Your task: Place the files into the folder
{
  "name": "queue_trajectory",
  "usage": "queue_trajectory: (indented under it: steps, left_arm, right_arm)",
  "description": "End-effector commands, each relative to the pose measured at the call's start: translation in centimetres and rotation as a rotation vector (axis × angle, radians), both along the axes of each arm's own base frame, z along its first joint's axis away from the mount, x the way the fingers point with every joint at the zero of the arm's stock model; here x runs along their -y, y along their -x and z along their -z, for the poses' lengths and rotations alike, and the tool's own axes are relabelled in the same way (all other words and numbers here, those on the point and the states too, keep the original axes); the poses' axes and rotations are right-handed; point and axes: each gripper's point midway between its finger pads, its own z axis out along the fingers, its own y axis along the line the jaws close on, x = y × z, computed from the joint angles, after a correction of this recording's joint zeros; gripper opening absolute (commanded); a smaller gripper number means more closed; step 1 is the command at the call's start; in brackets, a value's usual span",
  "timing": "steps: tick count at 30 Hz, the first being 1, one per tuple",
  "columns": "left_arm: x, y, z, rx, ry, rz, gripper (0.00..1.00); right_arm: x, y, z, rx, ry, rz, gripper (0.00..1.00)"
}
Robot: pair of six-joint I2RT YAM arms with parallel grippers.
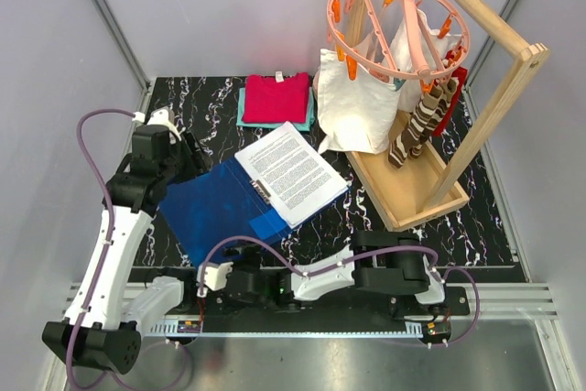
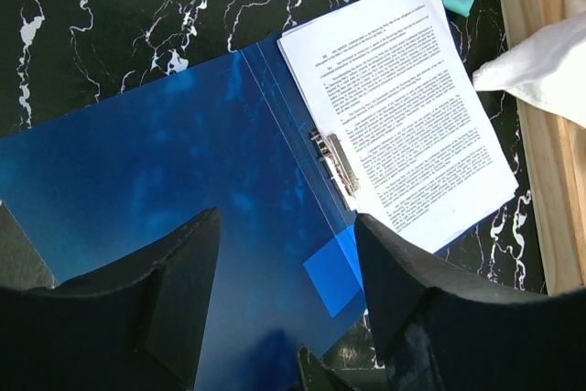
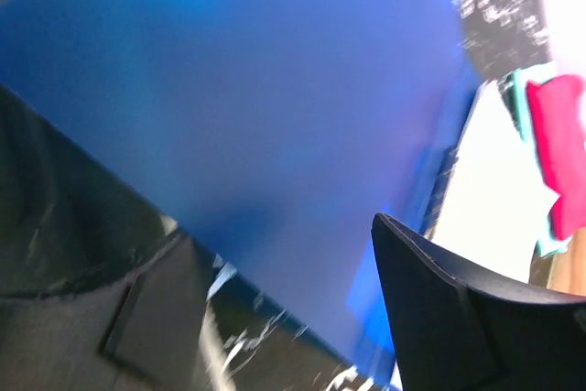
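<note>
Black marble table carries the open blue folder left of centre, the files lying on its right half beside the spine clip. The left gripper hovers above, fingers spread, empty. The right gripper, also parted, sits at the folder's near edge.

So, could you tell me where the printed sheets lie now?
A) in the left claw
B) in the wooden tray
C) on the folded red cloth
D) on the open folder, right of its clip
D: the sheets lie flat on the open folder, just right of its metal clip.
</note>
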Motion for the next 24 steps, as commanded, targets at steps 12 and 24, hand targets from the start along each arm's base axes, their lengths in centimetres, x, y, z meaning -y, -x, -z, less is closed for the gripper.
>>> queue_trajectory:
  steps: [12, 24]
  left_arm:
    - [0.2, 0.4, -5.6, 0.131, 0.044, 0.002, 0.64]
    - [-4.8, 2.5, -15.2, 0.358, -0.026, -0.256, 0.88]
  right_arm:
    - [-3.8, -5.9, -7.7, -0.023, -0.287, 0.132, 0.29]
    - [-2.0, -2.1, -14.8, -0.772, -0.749, 0.067, 0.0]
